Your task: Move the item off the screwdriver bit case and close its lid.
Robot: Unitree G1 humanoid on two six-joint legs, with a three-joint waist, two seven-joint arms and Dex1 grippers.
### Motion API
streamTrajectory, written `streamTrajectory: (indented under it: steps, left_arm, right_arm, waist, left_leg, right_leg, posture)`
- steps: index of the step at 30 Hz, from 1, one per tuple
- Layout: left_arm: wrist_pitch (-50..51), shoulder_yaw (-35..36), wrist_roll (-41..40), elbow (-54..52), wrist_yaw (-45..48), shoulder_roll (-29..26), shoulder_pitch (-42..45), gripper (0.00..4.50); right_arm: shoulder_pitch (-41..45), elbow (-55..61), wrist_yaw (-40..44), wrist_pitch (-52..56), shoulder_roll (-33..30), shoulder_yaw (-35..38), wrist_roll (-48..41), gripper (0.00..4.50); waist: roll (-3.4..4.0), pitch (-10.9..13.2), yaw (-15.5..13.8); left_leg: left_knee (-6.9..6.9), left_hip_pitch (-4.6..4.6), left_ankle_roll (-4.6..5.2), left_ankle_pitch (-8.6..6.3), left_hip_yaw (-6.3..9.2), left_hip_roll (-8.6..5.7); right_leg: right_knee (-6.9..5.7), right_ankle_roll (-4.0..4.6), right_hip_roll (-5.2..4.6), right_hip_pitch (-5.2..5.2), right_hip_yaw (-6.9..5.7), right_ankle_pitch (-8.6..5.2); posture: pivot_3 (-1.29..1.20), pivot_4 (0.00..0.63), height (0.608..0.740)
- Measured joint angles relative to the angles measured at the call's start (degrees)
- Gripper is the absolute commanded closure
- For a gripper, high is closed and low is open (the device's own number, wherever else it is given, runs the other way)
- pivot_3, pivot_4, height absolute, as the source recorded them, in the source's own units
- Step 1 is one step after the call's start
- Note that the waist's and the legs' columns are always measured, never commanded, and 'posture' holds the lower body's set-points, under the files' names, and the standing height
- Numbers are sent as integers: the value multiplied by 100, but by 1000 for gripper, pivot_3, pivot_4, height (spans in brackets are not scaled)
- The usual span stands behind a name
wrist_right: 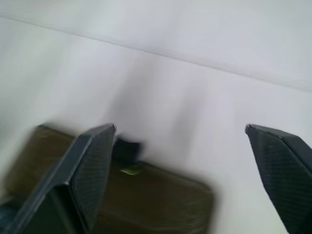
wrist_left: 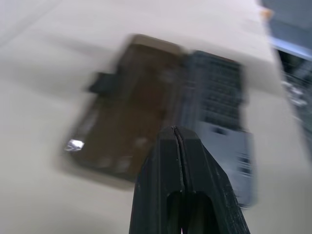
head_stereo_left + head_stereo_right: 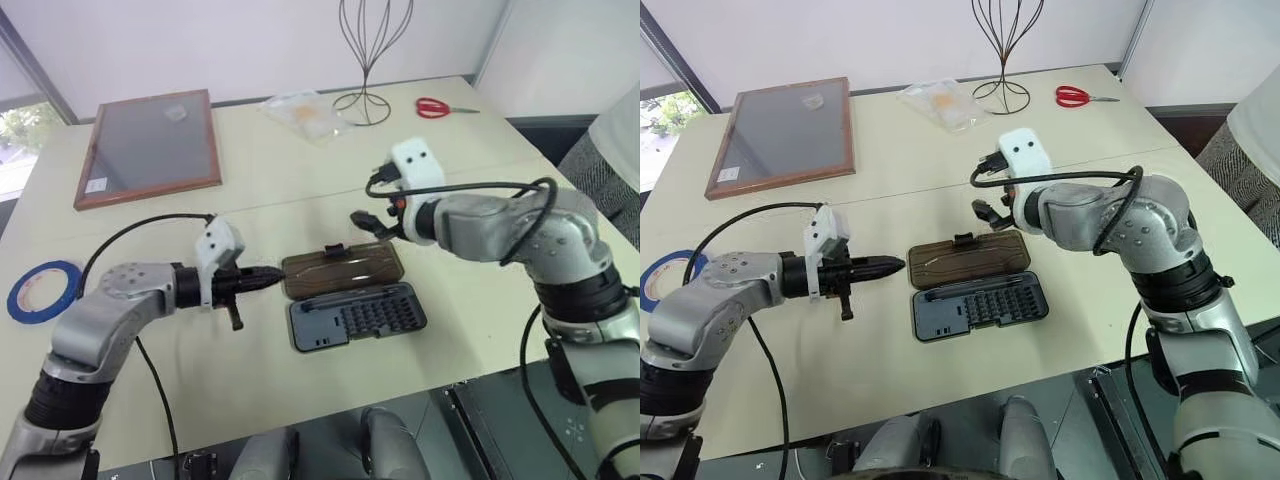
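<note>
The screwdriver bit case lies open mid-table, its dark grey tray [image 3: 357, 316] of bits nearest me. The smoky-brown lid [image 3: 342, 268] is folded flat behind the tray, with its black latch tab [image 3: 333, 248] on the far edge. The item, a blue tape ring [image 3: 42, 291], lies on the table far to the left, apart from the case. My left gripper [image 3: 272, 276] is shut and empty, pointing right at the lid's left end. My right gripper [image 3: 365, 222] hovers open and empty above the lid's far edge; in its wrist view the left finger is over the lid [image 1: 146, 200] and the right one over bare table.
A wooden-framed panel [image 3: 150, 147] lies at the back left. A clear plastic bag [image 3: 305, 112], a black wire stand [image 3: 365, 100] and red scissors [image 3: 437, 107] sit along the back. A person's sleeve [image 3: 620, 150] shows at the right edge.
</note>
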State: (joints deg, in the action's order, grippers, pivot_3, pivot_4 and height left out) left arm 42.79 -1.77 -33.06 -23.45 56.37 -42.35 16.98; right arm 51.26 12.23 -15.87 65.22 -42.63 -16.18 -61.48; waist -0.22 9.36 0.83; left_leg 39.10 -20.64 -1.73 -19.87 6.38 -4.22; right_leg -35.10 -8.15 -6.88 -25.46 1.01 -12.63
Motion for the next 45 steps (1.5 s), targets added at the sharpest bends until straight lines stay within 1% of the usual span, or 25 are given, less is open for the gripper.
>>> streamTrajectory:
  steps: [2,3,4,7,9,13,18,20,23,26,29,33,36,40,45]
  left_arm:
    - [-119,-331,108,-5,171,-39,-39,4500]
    - [-173,-443,163,-1,223,-37,-37,4500]
    - [-251,-654,267,33,274,-2,-1,4500]
    - [-464,-1009,476,215,367,145,149,4500]
    - [-673,-1273,710,412,435,229,199,4500]
    - [-1143,-1771,1192,719,588,266,201,4500]
    - [-1576,-1800,1440,949,606,383,200,4500]
    - [-1762,-1799,1538,1078,596,453,200,4500]
    - [-1966,-1789,1619,1188,560,555,180,4500]
    - [-2070,-1788,1631,1250,560,598,156,4500]
    - [-2097,-1774,1633,1295,539,667,132,4500]
    - [-2091,-1766,1633,1283,534,684,121,4500]
    - [-2069,-1753,1629,1288,515,699,126,4500]
    - [-1986,-1687,1630,1304,354,747,144,4500]
    - [-1907,-1636,1629,1168,220,748,54,4500]
  right_arm:
    - [-188,-25,743,-401,-120,-127,703,78]
    - [-241,-34,972,-502,-126,-156,872,78]
    - [-333,-54,1407,-714,-161,-241,1211,78]
    - [-357,-186,2242,-1092,-373,-622,2035,78]
    - [-357,-299,2706,-1271,-367,-715,2481,78]
    - [-358,-414,3343,-1351,-323,-762,3024,78]
    - [-356,-423,4257,-1725,-334,-809,3659,78]
    - [-285,-563,4774,-1916,-341,-841,3856,78]
    - [128,-987,5717,-2224,-337,-847,4041,78]
    - [436,-1295,6426,-2713,-288,-860,4306,78]
    - [658,-2064,7124,-3432,-1,-1101,4772,78]
    - [794,-3299,7737,-4255,519,-1337,5319,78]
    - [884,-4102,8004,-4823,825,-1435,5707,78]
    - [1230,-5594,8018,-5538,1333,-1454,6246,78]
    - [1514,-6770,7953,-6073,1647,-1280,6587,78]
  waist:
    - [0,0,4]
    - [0,0,3]
    - [0,0,3]
    - [-1,1,-5]
    - [-1,1,-3]
    - [-2,1,1]
    - [-2,1,-9]
    - [-2,1,-14]
    - [-1,1,-7]
    - [-2,1,-14]
    - [-4,-1,-10]
    - [-4,-1,-11]
    - [-4,-1,-6]
    - [-3,-1,27]
    - [-2,0,39]
  left_leg:
    - [-2,1,0,0,-1,1]
    - [-2,1,0,0,-2,2]
    - [-1,1,0,0,-4,2]
    - [0,1,0,0,-6,1]
    - [0,2,0,0,-7,1]
    - [-2,1,-1,0,-5,2]
    - [0,2,-1,0,-3,2]
    - [1,5,-1,0,-4,1]
    - [2,10,0,0,-7,1]
    - [1,14,-1,0,-4,2]
    - [4,22,-1,0,-5,0]
    - [4,21,-2,1,-2,1]
    - [4,20,-4,2,-1,0]
    - [1,21,-8,4,0,1]
    - [-3,19,-10,4,4,1]
  right_leg:
    - [2,0,1,-1,0,0]
    - [1,0,1,-1,0,0]
    - [2,0,1,0,1,0]
    - [3,0,1,1,2,0]
    - [3,0,1,0,4,0]
    - [4,1,1,-3,3,0]
    - [4,1,0,0,3,0]
    - [5,1,0,3,3,0]
    - [4,0,0,5,5,0]
    - [3,1,0,10,3,0]
    - [4,1,0,19,4,0]
    - [0,0,0,16,4,0]
    - [-1,1,-1,13,4,0]
    - [-5,1,-1,8,4,0]
    - [-4,1,-1,4,4,0]
  posture:
    - [0,150,740]
    - [0,150,740]
    - [0,150,740]
    - [0,150,740]
    - [0,150,740]
    - [0,150,740]
    - [0,150,740]
    - [0,150,740]
    - [0,150,740]
    - [0,150,740]
    - [0,150,740]
    - [0,150,740]
    - [0,150,740]
    - [0,150,740]
    - [0,150,740]
